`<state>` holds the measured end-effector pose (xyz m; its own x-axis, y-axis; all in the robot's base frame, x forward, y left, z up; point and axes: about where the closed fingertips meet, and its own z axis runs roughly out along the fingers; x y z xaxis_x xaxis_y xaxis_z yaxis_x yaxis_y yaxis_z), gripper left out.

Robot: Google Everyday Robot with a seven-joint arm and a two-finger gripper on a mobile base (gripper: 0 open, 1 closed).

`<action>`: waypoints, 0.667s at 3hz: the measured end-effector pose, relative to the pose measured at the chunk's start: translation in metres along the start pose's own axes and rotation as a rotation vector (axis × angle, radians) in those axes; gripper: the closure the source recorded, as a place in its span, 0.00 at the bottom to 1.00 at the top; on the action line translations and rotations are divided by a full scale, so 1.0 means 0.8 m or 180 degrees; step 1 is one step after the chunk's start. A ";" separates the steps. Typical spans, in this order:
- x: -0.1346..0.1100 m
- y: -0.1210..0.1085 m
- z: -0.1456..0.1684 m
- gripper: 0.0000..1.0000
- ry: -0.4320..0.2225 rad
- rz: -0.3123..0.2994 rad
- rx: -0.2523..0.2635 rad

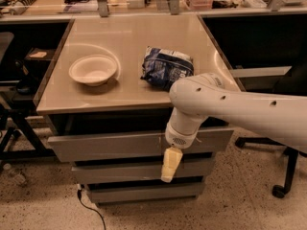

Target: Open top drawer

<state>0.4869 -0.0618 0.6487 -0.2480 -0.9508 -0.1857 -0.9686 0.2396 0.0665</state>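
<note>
**Gripper at top drawer front**

Camera view: top drawer sits directly under the table; flat grey front, pale scuffs right of centre; dark gap between its upper edge and the tabletop; how far out it stands cannot be told; two narrower drawers below it. Arm comes in from the right, wrist bent down; gripper points downward in front of the top drawer's lower edge, right of centre; open or closed cannot be told. On the table: white bowl at left, blue bag near centre, apart. Black cable on the floor.
</note>
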 end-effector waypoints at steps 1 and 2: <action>0.013 0.022 -0.008 0.00 0.0011 0.0011 -0.0057; 0.043 0.069 -0.038 0.00 -0.0020 0.0085 -0.0091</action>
<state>0.4252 -0.0870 0.6759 -0.2739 -0.9429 -0.1897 -0.9607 0.2591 0.0995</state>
